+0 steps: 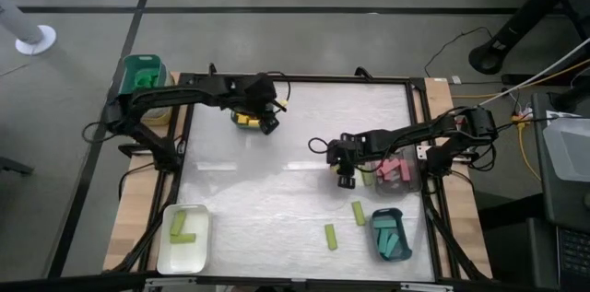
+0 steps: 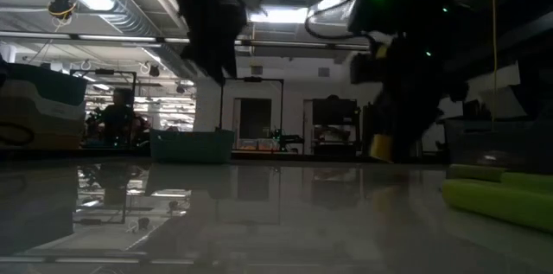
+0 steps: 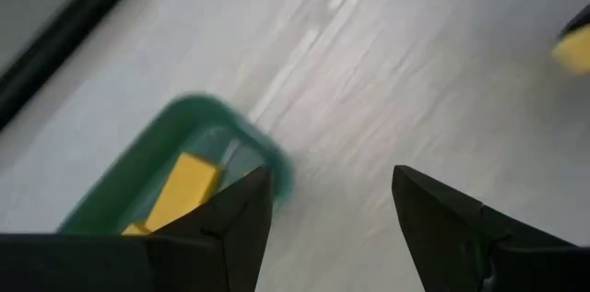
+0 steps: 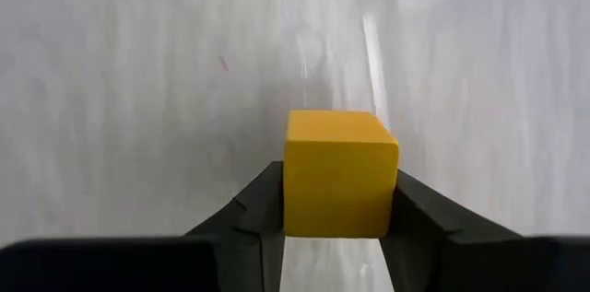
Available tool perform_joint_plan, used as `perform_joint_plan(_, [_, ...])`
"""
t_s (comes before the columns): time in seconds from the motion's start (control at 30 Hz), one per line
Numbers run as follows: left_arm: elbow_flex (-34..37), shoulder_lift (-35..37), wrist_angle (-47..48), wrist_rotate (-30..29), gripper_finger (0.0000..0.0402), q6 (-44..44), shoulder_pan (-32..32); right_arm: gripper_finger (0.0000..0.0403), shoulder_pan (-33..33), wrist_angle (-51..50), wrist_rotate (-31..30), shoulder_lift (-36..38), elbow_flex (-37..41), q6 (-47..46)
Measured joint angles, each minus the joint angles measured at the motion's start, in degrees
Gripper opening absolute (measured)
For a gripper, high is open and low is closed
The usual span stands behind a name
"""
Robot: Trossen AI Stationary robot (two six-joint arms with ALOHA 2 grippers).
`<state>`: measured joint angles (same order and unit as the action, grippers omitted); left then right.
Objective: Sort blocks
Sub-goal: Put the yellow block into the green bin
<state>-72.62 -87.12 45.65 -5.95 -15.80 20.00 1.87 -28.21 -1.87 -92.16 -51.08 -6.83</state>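
Observation:
My right gripper (image 1: 346, 180) (image 4: 339, 186) hangs over the middle of the table, shut on a yellow-orange cube (image 4: 339, 174). My left gripper (image 1: 268, 126) (image 3: 332, 195) is open and holds nothing. It hovers at the far side, just beside a teal tray (image 1: 245, 119) (image 3: 198, 122) that holds yellow blocks (image 3: 184, 191). Two lime green bars (image 1: 358, 212) (image 1: 329, 235) lie loose on the table near the front. Pink blocks (image 1: 394, 169) lie in a grey tray at the right. My right gripper pinches the yellow-orange cube between its two fingers (image 4: 258, 204), one on each of two opposite side faces (image 4: 300, 209). The fingers point down at the table from above. The cube's front face sticks out past the fingertips. I cannot tell whether it is clear of the table.
A teal tray with teal blocks (image 1: 389, 235) sits near the front right. A white tray with lime green bars (image 1: 182, 237) sits at the front left. A green tub (image 1: 143, 73) stands off the table's far left corner. Bare tabletop (image 1: 267, 191) lies between the arms.

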Motion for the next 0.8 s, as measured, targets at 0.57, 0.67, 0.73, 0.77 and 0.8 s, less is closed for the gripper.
perform_joint_plan(0.57, [13.7,23.7,-17.5,-2.2,0.0210,-9.4,-12.7,0.0138,0.0,28.8,0.0,0.0,-5.7,26.1])
perform_joint_plan(0.67, [22.0,27.6,-27.4,-2.1,0.0210,-12.6,-15.1,0.0138,0.0,32.6,-0.1,0.0,-5.8,32.4])
perform_joint_plan(0.73, [27.3,29.3,-35.0,-2.2,0.0210,-14.1,-16.3,0.0139,0.0,34.4,0.0,0.0,-5.8,35.3])
perform_joint_plan(0.77, [30.0,29.9,-39.2,-2.1,0.0210,-14.5,-17.0,0.0139,0.0,35.1,-0.1,0.0,-5.8,36.1])
perform_joint_plan(0.8, [32.3,30.3,-43.4,-2.2,0.0210,-14.8,-17.6,0.0139,0.0,35.9,-0.1,0.0,-5.8,37.1])
